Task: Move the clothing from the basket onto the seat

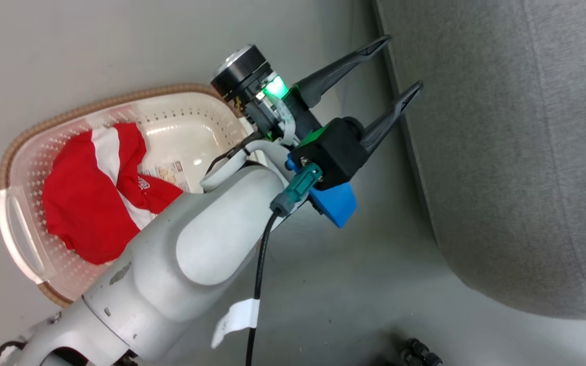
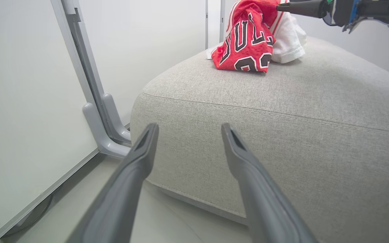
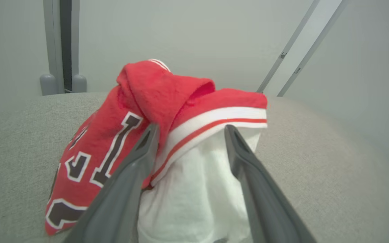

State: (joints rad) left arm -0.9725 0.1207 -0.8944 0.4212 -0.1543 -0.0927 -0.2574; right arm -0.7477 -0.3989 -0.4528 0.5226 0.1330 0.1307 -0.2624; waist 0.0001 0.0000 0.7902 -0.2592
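Pale grey forearm [image 1: 186, 254] of the left arm crosses the lower centre of the head view and hides the right end of the cream-white perforated plastic basket [image 1: 69, 114] with its brown woven rim. The basket's long axis runs from lower left to upper right, and a crumpled red-and-white striped garment [image 1: 94, 203] lies in its left half. The left gripper [image 1: 403, 63] points to the upper right at the side of the large light grey fabric seat [image 1: 517, 152], jaws spread wide and holding nothing, with a grey metal frame post [image 2: 93, 101] at frame left. On the seat top the red jersey [image 3: 89, 152] with black-and-white lettering stands in a peak beside a white cloth [image 3: 194, 192] with a red-banded hem. The right gripper [image 3: 191, 127] has its jaws wide apart astride them, clamping nothing, the jersey leaning on its finger at frame left.
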